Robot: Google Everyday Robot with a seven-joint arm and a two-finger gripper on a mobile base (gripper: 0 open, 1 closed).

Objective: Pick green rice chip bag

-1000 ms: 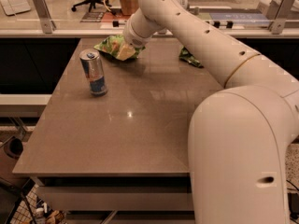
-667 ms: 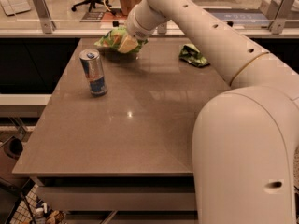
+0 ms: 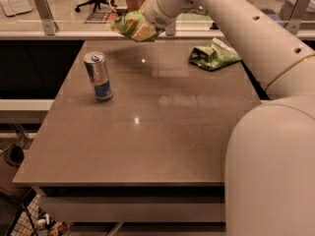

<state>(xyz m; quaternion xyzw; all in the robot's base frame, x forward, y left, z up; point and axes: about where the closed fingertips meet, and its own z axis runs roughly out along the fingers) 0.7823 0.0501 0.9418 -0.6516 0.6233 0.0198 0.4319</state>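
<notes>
The green rice chip bag (image 3: 129, 24), shiny light green with white and orange patches, hangs in the air above the table's far edge. My gripper (image 3: 138, 27) is shut on it, with the white arm reaching in from the right. The bag is clear of the table top (image 3: 147, 132).
A blue and silver can (image 3: 98, 76) stands upright at the table's left. A duller olive-green bag (image 3: 213, 54) lies at the far right of the table. A railing with posts (image 3: 43, 11) runs behind the table. My arm's large body (image 3: 270, 171) fills the right foreground.
The gripper has lifted the green rice chip bag off the table's far side and raised it above the far edge.
</notes>
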